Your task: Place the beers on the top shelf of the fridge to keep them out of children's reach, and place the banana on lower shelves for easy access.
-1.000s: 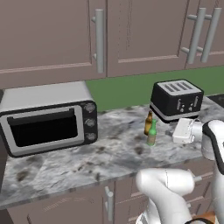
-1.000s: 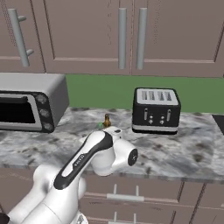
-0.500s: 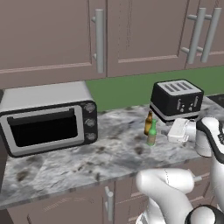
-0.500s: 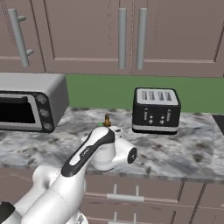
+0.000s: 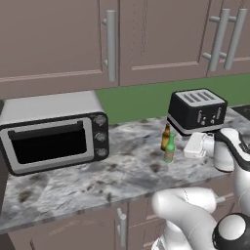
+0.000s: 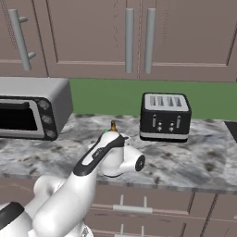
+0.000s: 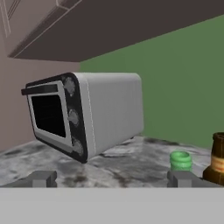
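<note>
Bottles, green (image 5: 169, 149) and amber (image 5: 165, 137), stood close together at centre-right of the bench (image 5: 97, 180), probably rigid, slippery and fragile, best gripped at mid-body by the wide-open, empty hand (image 7: 111, 178).

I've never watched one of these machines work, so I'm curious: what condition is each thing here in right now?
green bottle: upright on the counter, not held
brown bottle: upright, close behind the green one
claw: open, empty, beside the bottles
toaster oven: door shut
toaster: slots empty
upper cabinets: doors closed
</note>
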{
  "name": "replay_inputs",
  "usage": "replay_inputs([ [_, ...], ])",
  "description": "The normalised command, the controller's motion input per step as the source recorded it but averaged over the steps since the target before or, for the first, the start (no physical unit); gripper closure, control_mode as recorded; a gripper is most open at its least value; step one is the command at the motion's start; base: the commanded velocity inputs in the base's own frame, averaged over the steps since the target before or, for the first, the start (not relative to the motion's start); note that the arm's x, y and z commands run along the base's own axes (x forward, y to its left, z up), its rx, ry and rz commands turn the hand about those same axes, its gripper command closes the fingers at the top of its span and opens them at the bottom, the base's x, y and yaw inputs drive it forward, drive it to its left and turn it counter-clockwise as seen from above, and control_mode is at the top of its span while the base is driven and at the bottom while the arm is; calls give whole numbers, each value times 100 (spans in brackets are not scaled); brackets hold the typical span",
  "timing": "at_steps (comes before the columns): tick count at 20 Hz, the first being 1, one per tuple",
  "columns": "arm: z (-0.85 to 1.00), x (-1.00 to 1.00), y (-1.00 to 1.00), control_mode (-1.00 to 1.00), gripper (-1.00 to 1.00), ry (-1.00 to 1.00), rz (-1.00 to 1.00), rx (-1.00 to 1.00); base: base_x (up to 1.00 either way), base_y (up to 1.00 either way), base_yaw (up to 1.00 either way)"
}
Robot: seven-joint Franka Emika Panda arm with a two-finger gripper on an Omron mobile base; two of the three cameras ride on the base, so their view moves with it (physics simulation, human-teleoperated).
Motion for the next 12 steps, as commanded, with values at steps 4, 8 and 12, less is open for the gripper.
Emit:
replay_inputs([
  [4, -13, 12, 0, -100, -100, 0, 0, 0, 0, 0, 0],
  [8, -15, 11, 0, -100, -100, 0, 0, 0, 0, 0, 0],
  [12, -15, 10, 0, -100, -100, 0, 0, 0, 0, 0, 0],
])
